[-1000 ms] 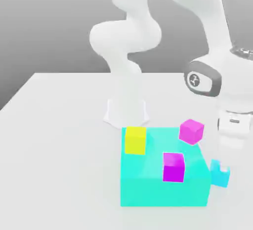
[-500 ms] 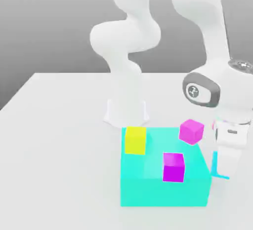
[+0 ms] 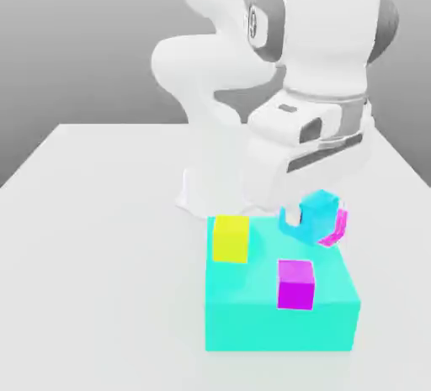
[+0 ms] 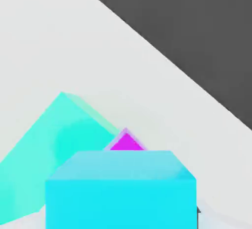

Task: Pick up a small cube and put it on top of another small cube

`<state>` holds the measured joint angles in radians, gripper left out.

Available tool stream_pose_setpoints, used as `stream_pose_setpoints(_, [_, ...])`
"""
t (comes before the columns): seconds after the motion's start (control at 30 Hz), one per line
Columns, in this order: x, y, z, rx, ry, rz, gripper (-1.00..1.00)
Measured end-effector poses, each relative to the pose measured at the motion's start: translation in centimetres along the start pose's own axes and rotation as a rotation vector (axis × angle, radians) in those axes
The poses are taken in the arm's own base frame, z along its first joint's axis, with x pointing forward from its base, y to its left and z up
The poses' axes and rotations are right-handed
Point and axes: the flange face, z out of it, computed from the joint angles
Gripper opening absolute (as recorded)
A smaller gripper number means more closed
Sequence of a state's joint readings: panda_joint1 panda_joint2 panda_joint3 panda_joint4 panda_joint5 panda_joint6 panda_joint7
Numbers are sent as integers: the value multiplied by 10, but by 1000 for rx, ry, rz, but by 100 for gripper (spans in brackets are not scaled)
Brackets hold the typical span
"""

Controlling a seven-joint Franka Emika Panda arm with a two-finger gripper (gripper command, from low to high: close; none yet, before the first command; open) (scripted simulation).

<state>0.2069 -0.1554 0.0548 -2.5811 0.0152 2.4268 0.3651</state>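
The small cyan cube (image 3: 321,212) is up off the table, and my gripper (image 3: 308,216) is shut on it just under the white hand. It hangs directly above the light pink cube (image 3: 340,229) and hides most of it, leaving a pink edge in sight. Whether the two cubes touch, I cannot tell. In the hand view the cyan cube (image 4: 120,188) is close in front, and a corner of the pink cube (image 4: 127,143) peeks out beyond it.
The big turquoise block (image 3: 278,318) lies on the white table (image 3: 101,238), with a yellow block (image 3: 231,238) and a deeper violet-magenta cube (image 3: 295,283) on top. The pink cube stands at its far corner on the exterior view's right. The arm's base (image 3: 215,187) is behind.
The cyan cube was on the table by the turquoise block, on the exterior view's right. The hand came down on it, lifted it and swung it left, over the pink cube.
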Motion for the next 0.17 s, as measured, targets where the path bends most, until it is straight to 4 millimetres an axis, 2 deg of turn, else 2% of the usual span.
stream_pose_setpoints(0.03, [0, 1, 14, 0, -1, 3, -100])
stream_pose_setpoints(0.07, [-1, 1, 26, 0, -1, 4, 100])
stream_pose_setpoints(0.17, [-1, 1, 26, 0, -2, 4, 100])
